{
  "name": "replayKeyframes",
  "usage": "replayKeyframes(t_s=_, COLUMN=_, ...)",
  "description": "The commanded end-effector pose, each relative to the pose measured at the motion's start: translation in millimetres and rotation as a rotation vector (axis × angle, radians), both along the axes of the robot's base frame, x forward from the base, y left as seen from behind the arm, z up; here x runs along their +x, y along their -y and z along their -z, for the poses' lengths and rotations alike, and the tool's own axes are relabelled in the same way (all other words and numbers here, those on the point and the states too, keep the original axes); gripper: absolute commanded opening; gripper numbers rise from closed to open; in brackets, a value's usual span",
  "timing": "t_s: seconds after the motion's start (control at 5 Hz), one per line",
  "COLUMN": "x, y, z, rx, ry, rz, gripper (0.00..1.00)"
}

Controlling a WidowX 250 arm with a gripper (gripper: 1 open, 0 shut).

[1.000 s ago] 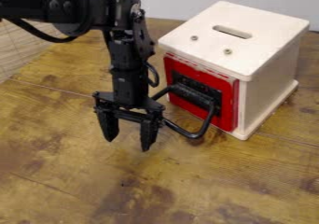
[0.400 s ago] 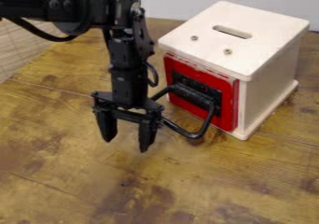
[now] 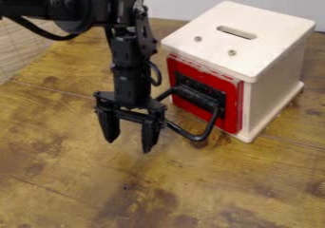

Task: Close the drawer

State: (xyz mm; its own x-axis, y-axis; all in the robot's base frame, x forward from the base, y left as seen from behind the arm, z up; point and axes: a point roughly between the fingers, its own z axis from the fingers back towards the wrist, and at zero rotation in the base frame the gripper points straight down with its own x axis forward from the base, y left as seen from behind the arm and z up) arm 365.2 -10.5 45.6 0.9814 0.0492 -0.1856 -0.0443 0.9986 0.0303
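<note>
One robot arm (image 3: 131, 32) reaches down from the upper left, ending in one black claw (image 3: 129, 134) with two fingers (image 3: 109, 127). The fingers stand apart, pointing down, released, with bare wood showing between them. One cream-white cabinet (image 3: 271, 94) sits at the upper right of the wooden bench (image 3: 76, 180), with one slot (image 3: 238, 32) and two small round fittings in its top. In its front is one red drawer (image 3: 233, 116) with a black front panel (image 3: 200, 91), seated in the opening; whether it is fully flush, I cannot tell. One large black loop handle (image 3: 207, 129) juts from the panel toward the claw, its near end just beside the claw's right-hand side in the view; contact there is unclear. Open bench stretches in front of the claw to the lower edge of the view, and in front of the cabinet at lower right.
</note>
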Motion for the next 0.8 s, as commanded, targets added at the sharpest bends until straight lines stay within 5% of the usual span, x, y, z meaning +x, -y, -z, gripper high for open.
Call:
replayKeyframes(t_s=0.0, x=10.5, y=-7.7, z=-27.1, rx=-0.002, ry=0.087, rz=-0.016, gripper=1.0)
replayKeyframes(t_s=0.6, x=9.6, y=-9.2, z=-21.5, rx=-0.001, ry=0.073, rz=-0.015, gripper=1.0)
